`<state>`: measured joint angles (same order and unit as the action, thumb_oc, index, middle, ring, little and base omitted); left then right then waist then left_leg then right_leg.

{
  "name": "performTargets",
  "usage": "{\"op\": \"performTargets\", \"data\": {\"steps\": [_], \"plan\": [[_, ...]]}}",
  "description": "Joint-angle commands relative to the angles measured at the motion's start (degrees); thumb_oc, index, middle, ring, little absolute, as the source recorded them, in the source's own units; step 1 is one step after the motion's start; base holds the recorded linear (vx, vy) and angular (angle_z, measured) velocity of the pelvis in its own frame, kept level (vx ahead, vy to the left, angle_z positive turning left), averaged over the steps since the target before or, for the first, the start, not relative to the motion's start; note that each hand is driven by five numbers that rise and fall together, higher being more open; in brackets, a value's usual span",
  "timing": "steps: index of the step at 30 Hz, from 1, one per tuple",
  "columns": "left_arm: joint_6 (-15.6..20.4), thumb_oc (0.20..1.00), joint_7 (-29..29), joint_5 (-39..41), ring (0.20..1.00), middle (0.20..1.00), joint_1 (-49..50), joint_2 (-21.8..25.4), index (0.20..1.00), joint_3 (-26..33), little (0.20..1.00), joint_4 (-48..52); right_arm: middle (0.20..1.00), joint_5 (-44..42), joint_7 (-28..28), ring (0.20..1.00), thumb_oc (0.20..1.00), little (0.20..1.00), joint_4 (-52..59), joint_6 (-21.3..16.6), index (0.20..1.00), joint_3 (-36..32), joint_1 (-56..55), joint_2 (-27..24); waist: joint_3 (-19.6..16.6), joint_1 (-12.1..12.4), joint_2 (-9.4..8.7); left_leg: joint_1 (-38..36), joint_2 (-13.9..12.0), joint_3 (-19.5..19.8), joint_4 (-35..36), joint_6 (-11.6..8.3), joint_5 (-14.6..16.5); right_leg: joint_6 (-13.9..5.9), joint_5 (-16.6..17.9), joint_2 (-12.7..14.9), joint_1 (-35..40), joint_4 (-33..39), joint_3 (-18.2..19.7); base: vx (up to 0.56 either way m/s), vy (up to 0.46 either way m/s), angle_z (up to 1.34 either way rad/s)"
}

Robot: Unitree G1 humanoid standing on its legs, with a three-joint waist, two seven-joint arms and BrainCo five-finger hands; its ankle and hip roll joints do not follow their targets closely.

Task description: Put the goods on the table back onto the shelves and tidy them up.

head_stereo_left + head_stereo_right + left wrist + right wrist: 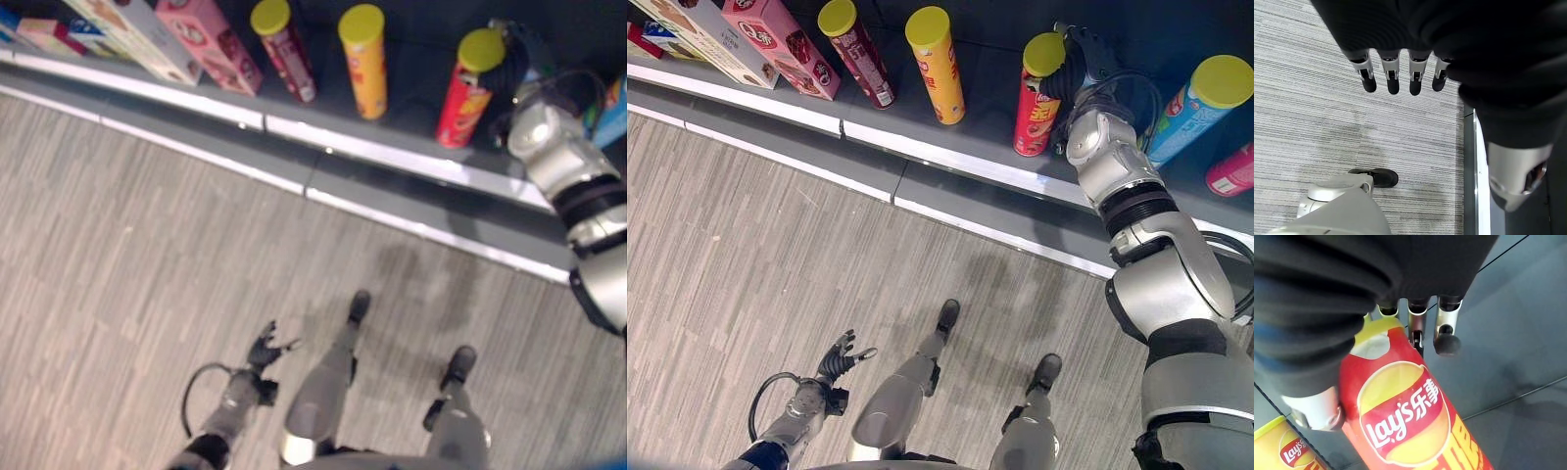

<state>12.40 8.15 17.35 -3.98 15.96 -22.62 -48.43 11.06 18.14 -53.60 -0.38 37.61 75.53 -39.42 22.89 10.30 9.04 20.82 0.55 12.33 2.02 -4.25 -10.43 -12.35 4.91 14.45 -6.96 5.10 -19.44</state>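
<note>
Gripping red can [1036,106] w/ right robot hand [1080,61] on shelf [989,98]; setting upright, aligning w/ yellow can [939,67] before releasing. Left robot hand [839,356] hanging relaxed, empty.

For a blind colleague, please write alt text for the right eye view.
The robot's right hand grips a red can with a yellow lid standing on a dark shelf beside other cans and boxes. The left hand hangs open above the grey floor.

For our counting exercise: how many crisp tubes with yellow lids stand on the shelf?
4: a dark red tube leftmost, an orange tube next, a red tube by the right hand, and a blue tube farthest right. Others may sit beyond the views.
</note>
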Motion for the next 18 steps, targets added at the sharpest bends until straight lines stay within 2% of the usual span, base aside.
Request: {"op": "performTargets", "data": {"steps": [1, 3, 5, 6, 18], "plan": [[1.04, 1.000, 1.10, 0.98, 1.000, 1.000, -0.57, 1.19, 1.000, -2.19, 1.000, -1.55, 0.200, -0.84, 1.18, 0.200, 0.200, 0.200, -1.99, -1.25, 0.200, 3.11, 6.46, 0.20, -0.63, 1.16, -2.85, -1.49, -1.09, 0.88, 1.21, -1.74, 6.85, -0.95, -1.53, 2.78, -4.27, -2.85, 4.78, 0.00, 0.000, 0.00], [1.00, 1.000, 1.29, 0.91, 1.000, 1.000, -0.64, 1.02, 1.000, -2.21, 1.000, -1.67, 0.200, 0.02, 1.48, 0.200, 0.200, 0.200, -2.28, -1.07, 0.200, 3.50, 6.73, 0.23, -0.63, 1.14, -2.98, -1.48, -1.12, 0.82, 1.26, -1.78, 6.79, -0.96, -1.57, 2.75, -4.27, -2.90, 4.84, 0.00, 0.000, 0.00], [0.99, 1.000, 1.32, 0.89, 1.000, 1.000, -0.64, 1.00, 1.000, -2.20, 1.000, -1.64, 0.570, 0.26, 1.59, 0.570, 0.570, 0.570, -2.33, -1.01, 0.570, 3.55, 6.73, 0.28, -0.60, 1.13, -2.96, -1.49, -1.14, 0.83, 1.23, -1.79, 6.81, -0.96, -1.60, 2.76, -4.28, -2.95, 4.88, 0.00, 0.000, 0.00], [0.93, 1.000, 1.46, 0.77, 1.000, 1.000, -0.75, 0.96, 1.000, -2.13, 1.000, -1.85, 1.000, 0.90, 2.01, 1.000, 1.000, 1.000, -2.25, -0.90, 1.000, 3.61, 6.71, 0.28, -0.61, 1.15, -2.97, -1.48, -1.18, 0.81, 1.25, -1.82, 6.81, -0.96, -1.68, 2.77, -4.21, -2.96, 4.84, 0.00, 0.000, 0.00], [1.12, 1.000, 2.26, 0.51, 1.000, 1.000, -0.93, 0.55, 1.000, -2.07, 1.000, -2.13, 1.000, 4.51, 4.44, 1.000, 1.000, 1.000, -1.14, -0.14, 1.000, 3.93, 7.34, -0.02, -0.74, 1.26, -3.04, -1.48, -1.04, 0.99, 1.28, -1.82, 6.90, -1.01, -1.71, 2.92, -4.15, -3.03, 4.72, 0.00, 0.000, 0.00]]}}
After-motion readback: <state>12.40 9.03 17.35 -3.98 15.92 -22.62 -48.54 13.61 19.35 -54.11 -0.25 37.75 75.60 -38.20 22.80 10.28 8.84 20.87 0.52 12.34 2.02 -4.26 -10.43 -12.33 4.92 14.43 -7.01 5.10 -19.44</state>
